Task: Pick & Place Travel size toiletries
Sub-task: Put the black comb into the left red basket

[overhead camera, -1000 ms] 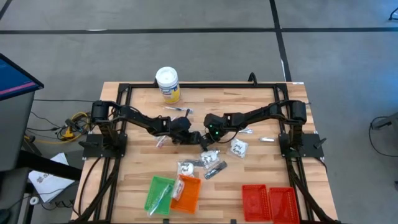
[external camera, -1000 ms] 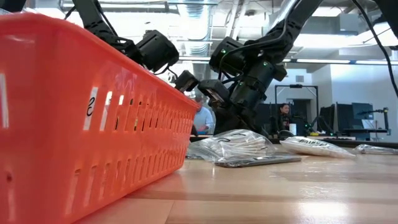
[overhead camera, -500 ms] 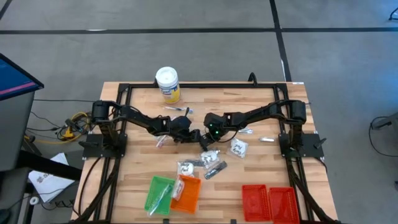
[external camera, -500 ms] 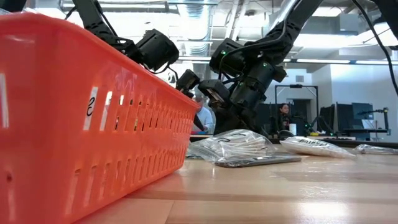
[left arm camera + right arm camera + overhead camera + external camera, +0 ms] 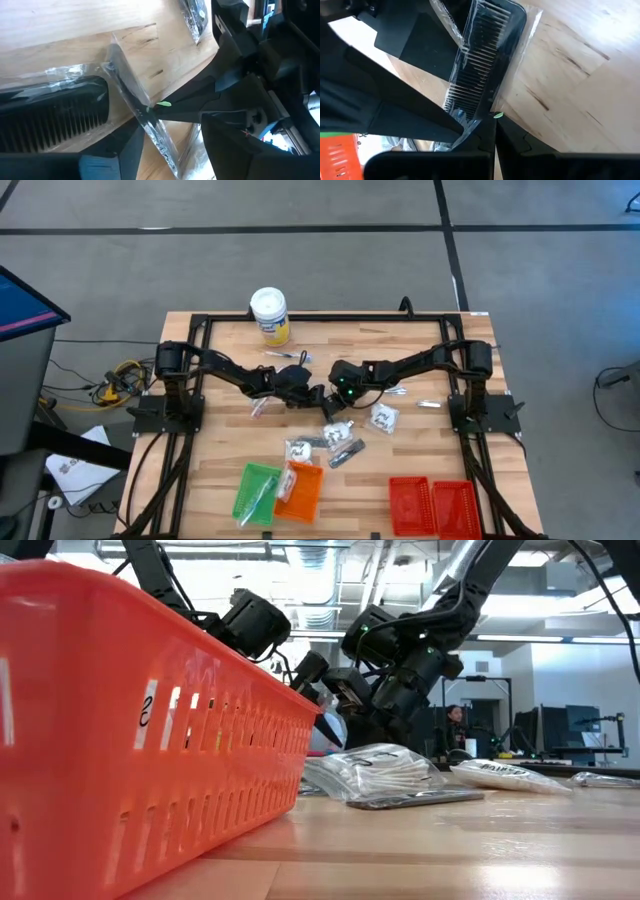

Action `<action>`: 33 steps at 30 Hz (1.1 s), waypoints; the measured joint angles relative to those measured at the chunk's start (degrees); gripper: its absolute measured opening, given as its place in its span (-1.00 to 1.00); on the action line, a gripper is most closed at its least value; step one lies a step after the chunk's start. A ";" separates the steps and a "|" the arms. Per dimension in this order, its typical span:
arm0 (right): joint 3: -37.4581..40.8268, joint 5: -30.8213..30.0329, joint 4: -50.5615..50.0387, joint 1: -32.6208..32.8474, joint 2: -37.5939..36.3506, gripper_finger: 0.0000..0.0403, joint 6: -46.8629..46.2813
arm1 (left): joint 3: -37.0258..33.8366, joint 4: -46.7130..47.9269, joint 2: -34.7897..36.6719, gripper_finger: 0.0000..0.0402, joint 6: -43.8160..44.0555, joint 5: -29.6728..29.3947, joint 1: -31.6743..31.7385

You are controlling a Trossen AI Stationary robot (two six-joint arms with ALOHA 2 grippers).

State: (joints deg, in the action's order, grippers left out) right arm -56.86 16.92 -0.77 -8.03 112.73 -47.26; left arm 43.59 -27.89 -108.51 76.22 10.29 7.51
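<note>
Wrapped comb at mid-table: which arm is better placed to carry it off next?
Left, probably. The right gripper is pinched shut on the edge of the wrapped comb, so it seems to hold it. The left gripper is open around it, closing to take it.

A dark "2" is marked on the orange basket's [image 5: 150, 740] wall.

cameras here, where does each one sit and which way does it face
High: above the table, straight down; both arms, left gripper and right gripper meeting mid-table.
Low: at table-top height behind the orange tray, level across to the room; both arms.
Left wrist: on the left arm, over a wrapped comb.
Right wrist: on the right arm, over that comb.
Both wrist views share the comb.
</note>
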 joint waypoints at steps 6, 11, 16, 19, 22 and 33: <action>-0.02 0.45 0.65 0.01 0.04 -1.00 0.29 | -0.07 0.22 -0.09 -0.42 -0.06 0.60 0.00; -0.02 0.77 0.74 0.25 0.07 -1.00 0.78 | -0.11 0.41 -0.11 -0.89 -0.13 0.80 0.00; -0.04 0.80 0.66 0.46 -0.33 -1.00 1.06 | -0.20 1.55 -0.11 -0.97 -0.54 0.84 0.02; -0.04 0.75 0.63 0.46 -0.55 -1.00 1.35 | -0.20 1.68 -0.10 -0.98 -0.82 1.28 0.02; -0.04 0.83 0.67 0.46 -0.68 -1.00 1.35 | -0.17 2.02 -0.11 -0.99 -1.03 1.66 0.02; 0.14 0.94 -0.23 0.57 -2.53 -0.76 3.61 | -0.60 12.44 7.68 -0.99 -7.74 -1.40 1.63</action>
State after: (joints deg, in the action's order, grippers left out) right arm -56.72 17.87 -1.00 -7.46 110.19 -43.65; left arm 43.00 -15.45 -100.83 68.48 8.88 9.13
